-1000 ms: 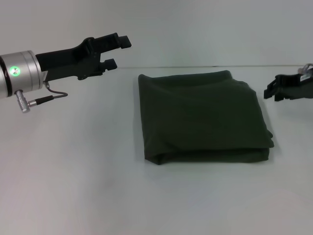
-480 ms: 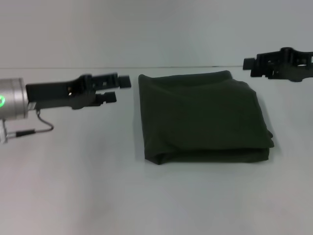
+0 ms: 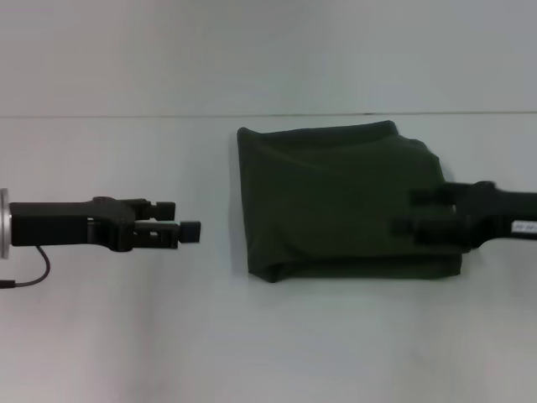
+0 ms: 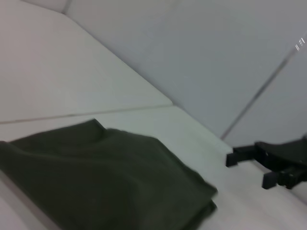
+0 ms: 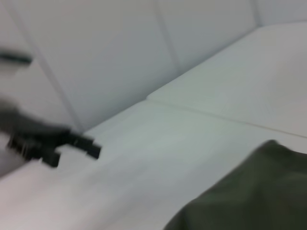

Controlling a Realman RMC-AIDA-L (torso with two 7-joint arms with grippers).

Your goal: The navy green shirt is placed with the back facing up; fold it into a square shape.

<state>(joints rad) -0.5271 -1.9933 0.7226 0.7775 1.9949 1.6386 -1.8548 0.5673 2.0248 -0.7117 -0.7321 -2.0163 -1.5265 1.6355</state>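
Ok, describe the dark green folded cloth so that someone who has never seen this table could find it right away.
On the plain white table, look at the middle, between the two black grippers. There lies the navy green shirt, a dark olive soft cloth folded into a rough square of stacked layers. The left gripper is beside it, apart; the right gripper overlaps its right edge. It is the only cloth and the only coloured thing there.
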